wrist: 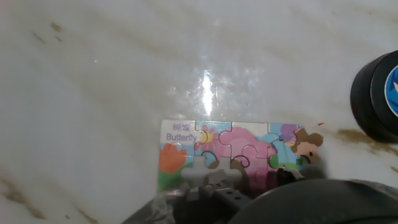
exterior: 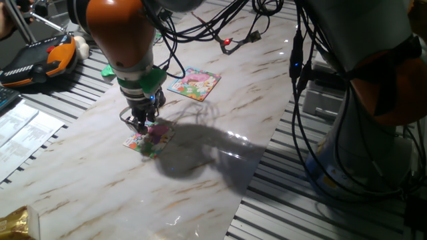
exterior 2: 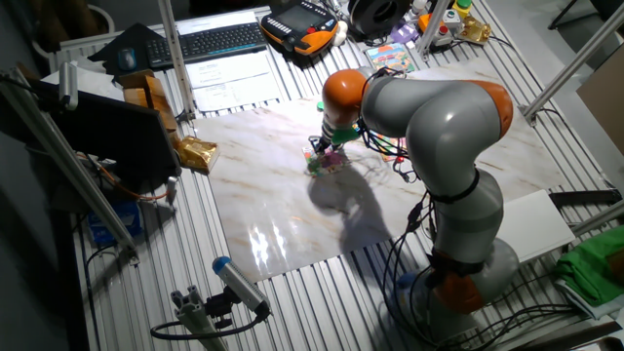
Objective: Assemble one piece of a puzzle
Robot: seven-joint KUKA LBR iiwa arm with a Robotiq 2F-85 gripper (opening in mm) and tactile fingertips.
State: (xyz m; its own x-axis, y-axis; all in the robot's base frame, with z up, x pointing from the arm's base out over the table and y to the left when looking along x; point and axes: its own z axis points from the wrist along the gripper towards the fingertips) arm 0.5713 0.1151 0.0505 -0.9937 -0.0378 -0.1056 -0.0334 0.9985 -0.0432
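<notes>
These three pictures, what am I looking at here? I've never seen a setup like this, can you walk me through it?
It is one robot arm, orange and grey, working at a marble-patterned table. Two pictures come from fixed cameras on different sides. The third comes from a camera on the arm's hand, looking down along its fingers. The gripper is down over a small colourful puzzle board marked "Butterfly". A second puzzle board lies farther away. A loose-looking piece sits at the board's edge. The gripper seems to be holding something.
</notes>
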